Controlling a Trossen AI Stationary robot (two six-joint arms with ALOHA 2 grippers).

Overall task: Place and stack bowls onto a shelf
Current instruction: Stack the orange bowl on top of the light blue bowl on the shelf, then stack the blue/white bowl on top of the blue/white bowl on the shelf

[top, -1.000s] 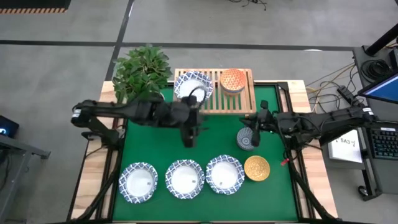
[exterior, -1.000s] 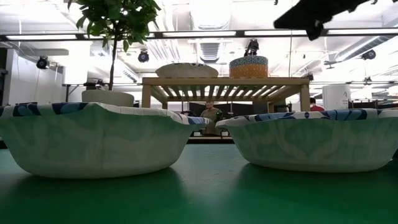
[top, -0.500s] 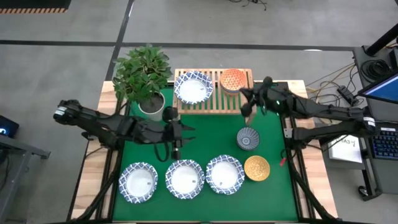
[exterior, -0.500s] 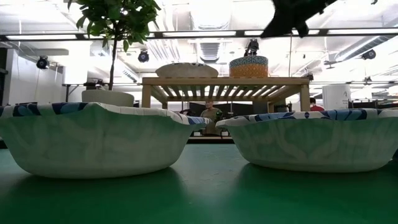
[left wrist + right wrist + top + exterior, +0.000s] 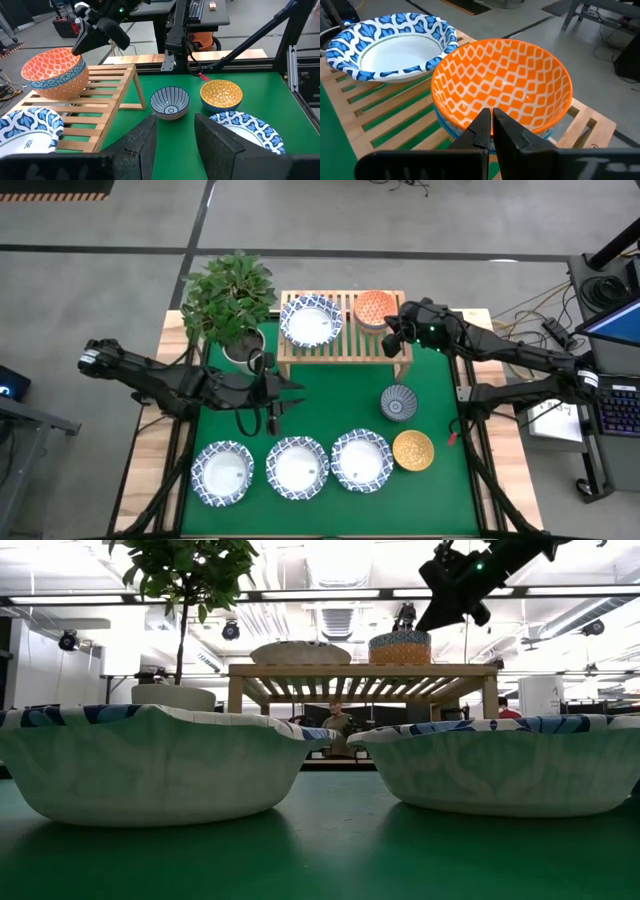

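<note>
The light-wood shelf stands at the far edge of the green mat. A wide white bowl rests on its slats, and so does an orange-red bowl nested in a light blue one. My right gripper is shut and hovers just over the orange bowl's near-right rim; no touch shows. My left gripper hangs open over the mat's left middle, with nothing between its fingers. Three wide white bowls, a golden yellow bowl and a dark blue-grey patterned bowl sit on the mat.
A potted plant stands at the far left corner beside the shelf. The row of wide bowls lines the mat's near edge. Bare mat lies between that row and the shelf. Desks and cables lie beyond the table's right edge.
My left gripper has drawn back from the shelf's front toward the table's left and sunk a little. My right gripper has swung from beside the dark patterned bowl toward the far edge, and now stands at the orange bowl on the shelf's right end.
</note>
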